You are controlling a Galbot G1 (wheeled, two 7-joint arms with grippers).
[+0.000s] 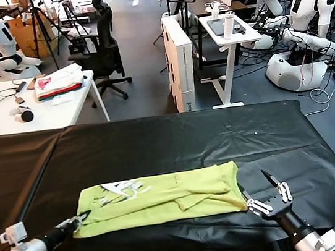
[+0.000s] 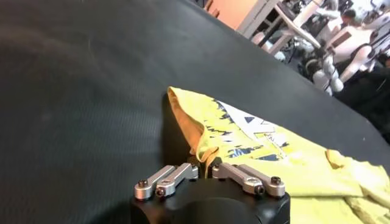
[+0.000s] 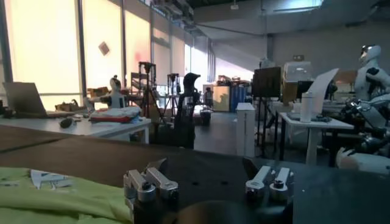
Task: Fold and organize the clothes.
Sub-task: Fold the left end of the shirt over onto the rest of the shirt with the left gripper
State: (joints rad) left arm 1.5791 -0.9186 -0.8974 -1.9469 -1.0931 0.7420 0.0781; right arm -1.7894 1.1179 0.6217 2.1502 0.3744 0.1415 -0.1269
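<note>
The T-shirt (image 1: 165, 199) is taken as the landmark: it lies flattened and partly folded into a long band on the black worktop (image 1: 175, 137), toward the near edge, with its white print (image 1: 122, 191) turned up at the robot's left end.

Nearest, at the near-left corner of the T-shirt, the left gripper (image 1: 81, 219) is found with its fingers closed together on the cloth edge; in the left wrist view the hem is seen gathered between the fingers (image 2: 231, 171). Just off the near-right corner of the T-shirt, the right gripper (image 1: 270, 196) is held with its fingers spread wide and nothing between them, one finger close beside the corner.

The step in hand is judged to be the drawing of the folded T-shirt to the left along the worktop by the left gripper alone. It would be done well if the left fingers were kept closed on the cloth and the pull were kept even so the band is kept straight.

Beyond the T-shirt the worktop is bare cloth; farther off, a white desk (image 1: 59, 109) is seen.
</note>
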